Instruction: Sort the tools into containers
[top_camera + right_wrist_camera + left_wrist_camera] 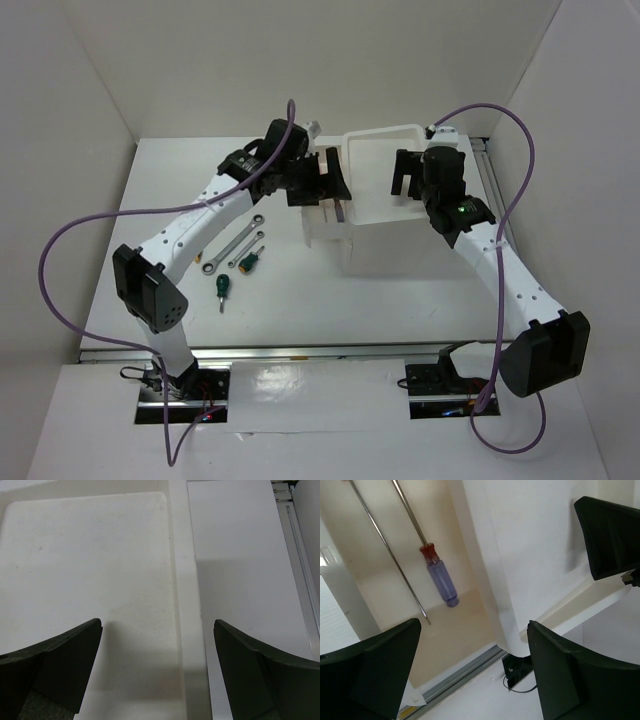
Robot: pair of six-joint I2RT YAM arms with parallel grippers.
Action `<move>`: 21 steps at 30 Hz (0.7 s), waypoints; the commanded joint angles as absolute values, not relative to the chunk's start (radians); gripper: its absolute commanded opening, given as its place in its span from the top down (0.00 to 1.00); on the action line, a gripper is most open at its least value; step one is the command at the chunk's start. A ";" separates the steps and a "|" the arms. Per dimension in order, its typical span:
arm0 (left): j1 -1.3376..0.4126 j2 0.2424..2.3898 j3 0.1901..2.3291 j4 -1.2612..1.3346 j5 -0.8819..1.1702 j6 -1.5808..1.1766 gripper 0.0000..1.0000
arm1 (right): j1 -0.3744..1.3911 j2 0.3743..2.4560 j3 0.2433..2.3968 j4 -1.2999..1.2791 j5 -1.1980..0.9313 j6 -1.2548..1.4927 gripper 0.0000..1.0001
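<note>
White walls all round. On the white table (330, 305), left of centre: two green-handled screwdrivers (221, 290), two silver wrenches (215, 262). Farther up, at centre: white cabinet (390, 245), drawer (465, 625) standing open, holding a red-collared screwdriver (440, 577). Over that drawer, left gripper (322, 185) spread wide, empty. Over the top tray (90, 555), right gripper (157, 625) likewise released.

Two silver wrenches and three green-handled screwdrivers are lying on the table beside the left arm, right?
Not quite. The top external view shows only two green-handled screwdrivers, not three. The two silver wrenches do lie on the table beside the left arm.
</note>
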State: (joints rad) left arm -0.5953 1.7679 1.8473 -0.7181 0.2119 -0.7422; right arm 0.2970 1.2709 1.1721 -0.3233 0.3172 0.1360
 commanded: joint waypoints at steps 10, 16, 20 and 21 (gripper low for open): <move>-0.574 1.482 1.651 -0.684 -0.391 -0.736 0.09 | 0.305 1.301 1.112 -0.477 0.313 0.169 0.00; -0.551 1.667 1.656 -0.730 -0.482 -0.713 1.00 | 0.305 1.301 1.103 -0.477 0.313 0.169 0.00; -0.575 1.793 1.753 -0.710 -0.471 -0.660 1.00 | 0.305 1.301 1.103 -0.477 0.313 0.169 0.00; -0.593 1.827 1.778 -0.710 -0.471 -0.625 0.99 | 0.305 1.301 1.103 -0.477 0.322 0.169 0.00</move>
State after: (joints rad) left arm -0.5587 1.7939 1.6859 -0.7082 -0.4286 -0.7033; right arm 0.2970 1.2701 1.1702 -0.3206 0.3187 0.1356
